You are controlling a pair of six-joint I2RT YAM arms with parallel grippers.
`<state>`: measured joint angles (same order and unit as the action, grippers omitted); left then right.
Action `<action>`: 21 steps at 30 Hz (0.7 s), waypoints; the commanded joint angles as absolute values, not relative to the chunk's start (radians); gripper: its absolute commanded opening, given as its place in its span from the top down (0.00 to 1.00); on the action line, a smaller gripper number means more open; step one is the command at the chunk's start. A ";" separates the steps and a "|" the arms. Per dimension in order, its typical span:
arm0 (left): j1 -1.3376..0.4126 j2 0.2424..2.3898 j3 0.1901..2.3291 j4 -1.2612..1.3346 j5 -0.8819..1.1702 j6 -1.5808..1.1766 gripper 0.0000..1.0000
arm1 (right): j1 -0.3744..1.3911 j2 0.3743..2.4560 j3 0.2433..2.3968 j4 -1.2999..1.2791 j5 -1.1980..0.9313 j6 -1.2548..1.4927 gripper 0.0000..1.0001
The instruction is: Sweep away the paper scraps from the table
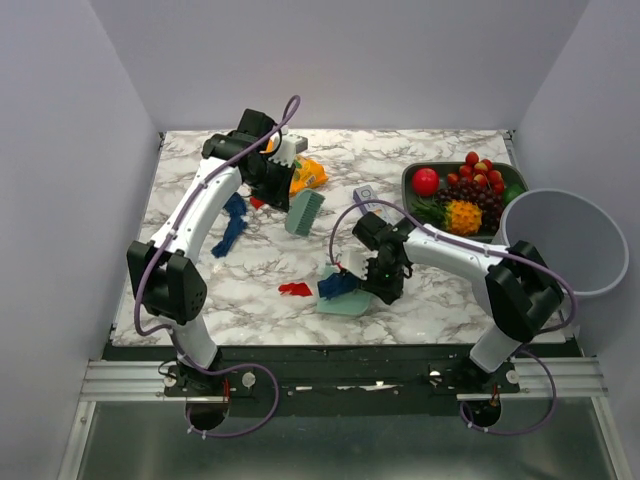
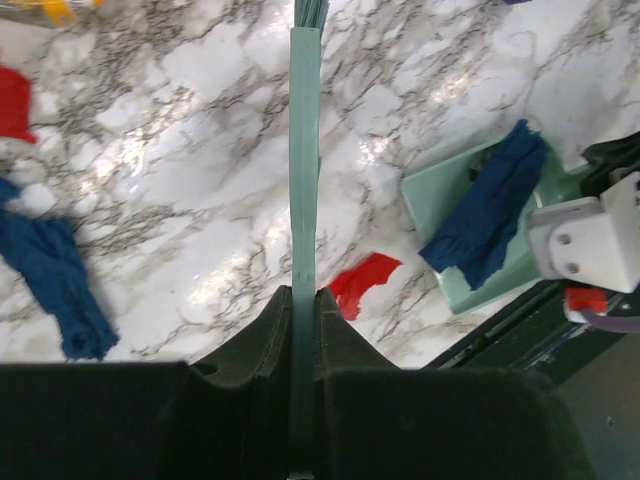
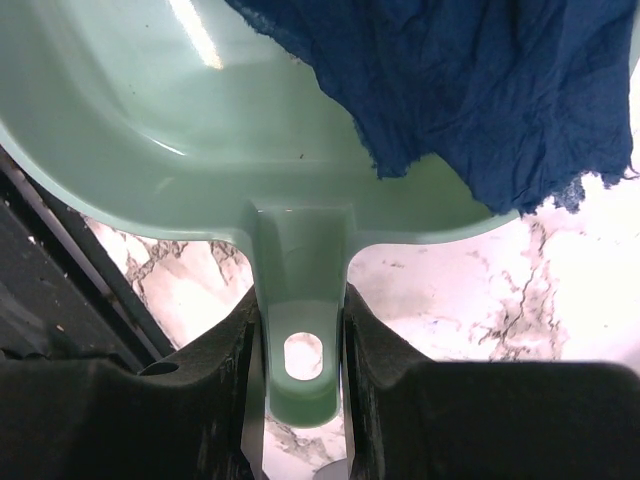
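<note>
Top external view is showing a dark blue paper scrap [image 1: 337,284] lying inside the pale green dustpan [image 1: 350,305] near the front edge of the table [image 1: 430,150]; from the right wrist this scrap is looking crumpled and cloth-like, with frayed, ragged edges, and it is draping over the pan's lip onto the white, grey-veined marble; a small red scrap [image 1: 296,289], flat and jagged, is lying just beside the dustpan on its left, apart from it; a longer dark blue strip [image 1: 233,226] is sprawling on the left part of the table beside the left arm, and a tiny red bit [image 1: 257,202] is sitting near its upper end; the right gripper [image 3: 303,310] is clenching the dustpan's handle, its black fingers [image 3: 215,380] pressing both sides of the stem with the hanging hole between them; the left gripper [image 2: 303,300] is clamping the thin handle of a green brush [image 1: 304,212], which is reaching out over the marble between the strip and the dustpan; whether its bristles are touching the table I cannot tell; farther back an orange snack bag [image 1: 310,175] is lying just beside the left gripper; a dark tray [image 1: 408,182] of fruit is sitting at the right rear, and a grey bin [image 1: 590,285] is standing off the table's right side
</note>
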<state>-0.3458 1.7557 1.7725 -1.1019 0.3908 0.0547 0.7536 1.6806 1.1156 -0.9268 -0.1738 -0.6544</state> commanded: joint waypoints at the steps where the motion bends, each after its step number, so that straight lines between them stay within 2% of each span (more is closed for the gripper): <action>1: -0.322 1.690 1.786 -1.198 0.221 0.162 1.00 | 0.761 1.611 1.072 -0.910 -0.170 -0.650 0.99; 9: -0.316 1.637 1.591 -1.287 0.118 0.265 1.00 | 0.762 1.514 0.973 -0.962 -0.138 -0.690 0.99; 13: -0.318 1.627 1.563 -1.324 0.110 0.270 1.00 | 0.761 1.502 0.931 -0.962 -0.095 -0.687 0.99; 21: -0.354 1.695 1.575 -1.390 0.386 0.247 1.00 | 0.768 1.580 0.975 -0.951 -0.084 -0.696 0.99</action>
<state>-0.3248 1.6695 1.5593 -1.3224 0.2089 0.2535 0.7540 1.5307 0.9371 -0.9562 -0.1085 -0.6819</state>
